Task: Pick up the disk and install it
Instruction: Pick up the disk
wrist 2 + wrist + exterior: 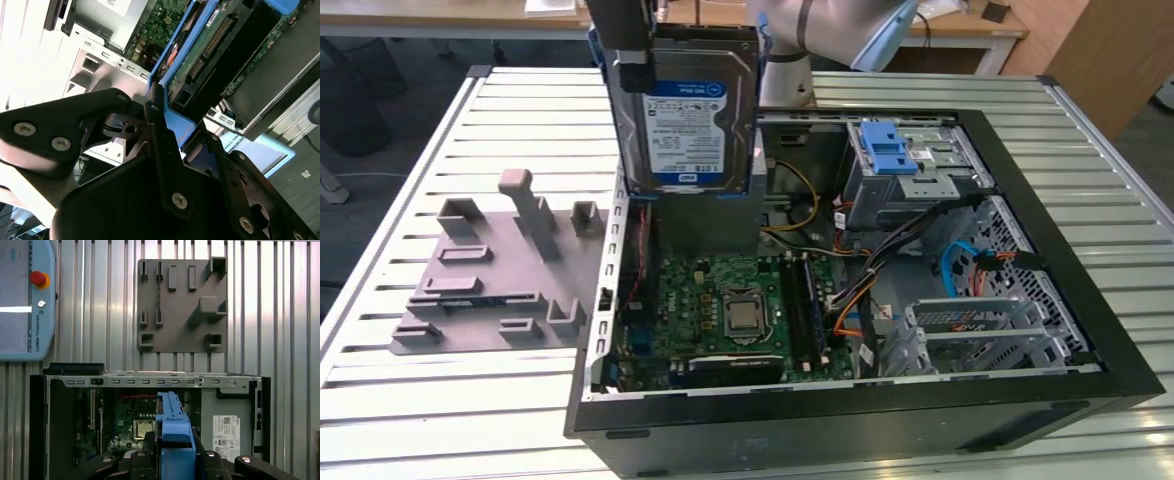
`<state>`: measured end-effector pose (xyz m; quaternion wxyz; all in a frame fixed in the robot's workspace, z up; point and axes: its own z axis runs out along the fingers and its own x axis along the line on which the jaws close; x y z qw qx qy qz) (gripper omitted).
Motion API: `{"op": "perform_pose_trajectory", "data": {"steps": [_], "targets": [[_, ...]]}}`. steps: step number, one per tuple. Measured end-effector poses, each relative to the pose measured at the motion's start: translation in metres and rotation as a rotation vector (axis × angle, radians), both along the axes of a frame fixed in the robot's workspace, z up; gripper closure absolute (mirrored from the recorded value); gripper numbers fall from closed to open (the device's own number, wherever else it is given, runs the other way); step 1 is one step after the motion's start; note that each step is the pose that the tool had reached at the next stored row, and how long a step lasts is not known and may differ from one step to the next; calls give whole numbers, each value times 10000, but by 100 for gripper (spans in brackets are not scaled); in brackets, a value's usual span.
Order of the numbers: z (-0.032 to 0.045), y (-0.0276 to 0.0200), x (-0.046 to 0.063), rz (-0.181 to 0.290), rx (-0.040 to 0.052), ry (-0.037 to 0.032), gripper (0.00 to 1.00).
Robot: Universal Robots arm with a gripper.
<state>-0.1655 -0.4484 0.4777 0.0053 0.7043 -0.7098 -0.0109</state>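
Pickup's done: your gripper (159,131) is clamped on the blue frame of the disk (698,120), holding it upright over the open computer case (1075,338). Install isn't done, since the disk sits well apart from the drive cage (907,168) and isn't seated yet.

disk (687,125) label — "WD Blue" readable | white sticker (226,436): tiny print, unreadable | teach pendant (25,300) — maker's lettering along edge
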Motion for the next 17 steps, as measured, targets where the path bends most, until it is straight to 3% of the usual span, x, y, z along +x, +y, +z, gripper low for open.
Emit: {"op": "perform_pose_trajectory", "data": {"steps": [17], "targets": [[-32,-48,436,1,0,-2,64]]}}
